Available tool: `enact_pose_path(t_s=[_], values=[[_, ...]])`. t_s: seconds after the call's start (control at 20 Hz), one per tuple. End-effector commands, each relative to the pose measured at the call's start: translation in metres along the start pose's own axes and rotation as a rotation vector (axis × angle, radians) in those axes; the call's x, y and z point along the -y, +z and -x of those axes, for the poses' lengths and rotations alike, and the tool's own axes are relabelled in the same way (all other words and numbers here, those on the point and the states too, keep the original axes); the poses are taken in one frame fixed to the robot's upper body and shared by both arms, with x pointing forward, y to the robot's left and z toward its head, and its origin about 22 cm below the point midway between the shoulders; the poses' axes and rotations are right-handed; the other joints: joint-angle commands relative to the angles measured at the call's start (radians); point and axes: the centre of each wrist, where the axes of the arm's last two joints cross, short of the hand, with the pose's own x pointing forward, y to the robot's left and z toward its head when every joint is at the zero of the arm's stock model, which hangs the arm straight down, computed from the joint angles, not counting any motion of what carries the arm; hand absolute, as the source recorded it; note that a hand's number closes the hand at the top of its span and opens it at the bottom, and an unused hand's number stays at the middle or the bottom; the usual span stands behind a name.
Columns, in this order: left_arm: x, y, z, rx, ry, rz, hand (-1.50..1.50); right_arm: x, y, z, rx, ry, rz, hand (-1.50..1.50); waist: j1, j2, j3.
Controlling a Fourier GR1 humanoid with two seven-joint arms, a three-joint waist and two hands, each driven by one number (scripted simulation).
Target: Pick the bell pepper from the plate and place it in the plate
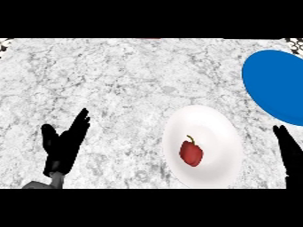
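The red bell pepper (191, 153) lay untouched on the white plate (210, 119) near the counter's (115, 80) front edge; the blue plate (281, 86) waited toward the right edge. Both the right hand (295, 157) and the resting left hand (64, 144) were open and empty. Reaching seemed next.

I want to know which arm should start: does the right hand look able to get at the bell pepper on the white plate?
Probably yes. The right hand is open just right of the white plate, and nothing lies between it and the bell pepper.

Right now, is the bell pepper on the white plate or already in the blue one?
On the white plate: the red bell pepper lies on its lower half. The blue plate holds nothing.
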Motion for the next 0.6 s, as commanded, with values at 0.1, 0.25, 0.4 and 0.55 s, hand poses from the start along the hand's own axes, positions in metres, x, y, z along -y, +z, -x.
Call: enact_pose_path(t_s=[0.1, 0.25, 0.4, 0.55], values=[[0.004, -0.005, 0.009, -0.028, -0.003, 0.012, 0.00, -0.037, 0.003, -0.060, -0.046, 0.104, -0.061, -1.50, -0.001, 0.000, 0.000], [-0.002, -0.007, -0.004, -0.018, 0.016, 0.002, 0.00, -0.035, -0.008, -0.076, -0.083, 0.129, -0.063, -1.50, -0.006, -0.001, 0.001], [-0.002, -0.014, 0.012, -0.025, -0.017, -0.016, 0.00, -0.065, -0.008, -0.091, -0.111, 0.136, -0.076, -1.50, -0.010, 0.000, 0.001], [0.010, 0.000, 0.002, -0.008, -0.006, 0.004, 0.00, -0.089, -0.003, -0.081, -0.144, 0.128, -0.151, -1.50, -0.006, -0.002, 0.002]])
